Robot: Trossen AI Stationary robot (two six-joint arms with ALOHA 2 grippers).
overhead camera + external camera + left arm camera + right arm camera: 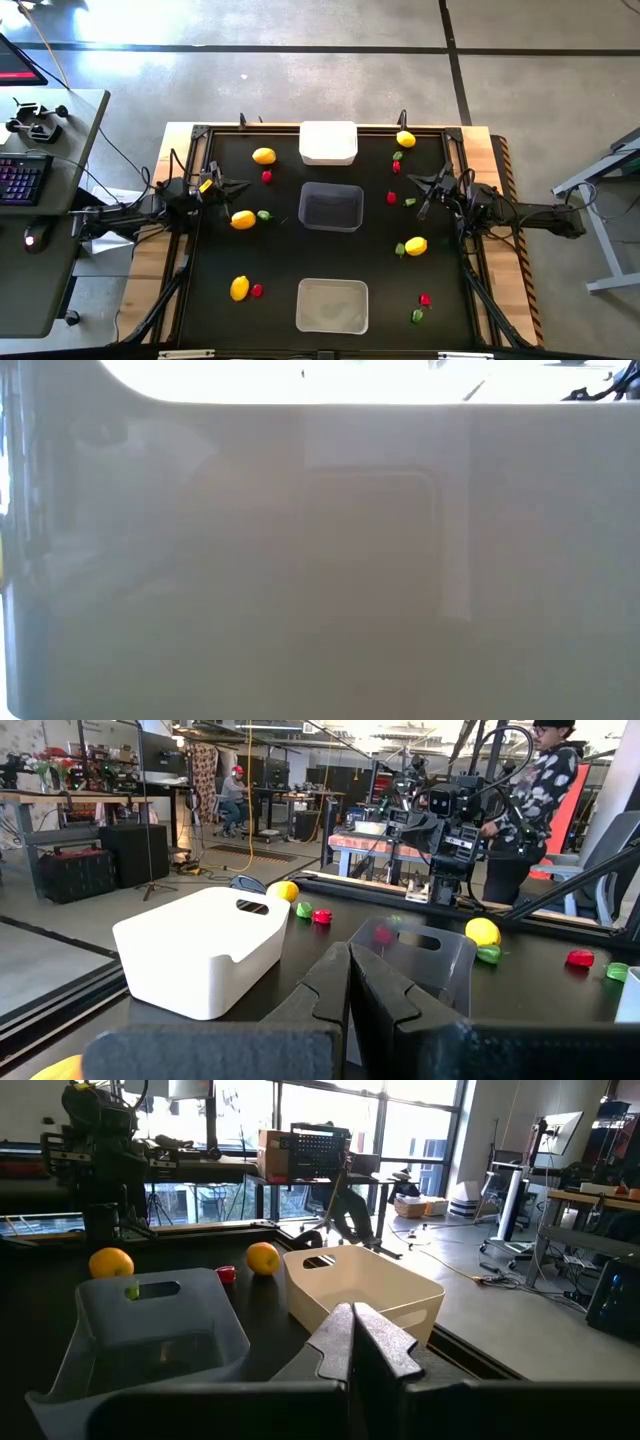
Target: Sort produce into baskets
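Three baskets stand in a row down the table's middle: a white one [328, 143] far, a clear dark one [331, 207] in the centre, a pale grey one [332, 305] near. Lemons lie at the far left [264, 155], far right [405, 139], mid left [243, 219], mid right [416, 245] and near left [240, 288], with small red [267, 176] and green [264, 214] pieces beside them. My left gripper [246, 186] [350, 965] is shut and empty left of the clear basket. My right gripper [410, 180] [352, 1325] is shut and empty to its right.
More red pieces [391, 197] [425, 298] and green pieces [410, 201] [417, 315] lie on the right half. The low view is filled by a pale basket wall [370, 560]. A person [530, 800] stands beyond the table's right side.
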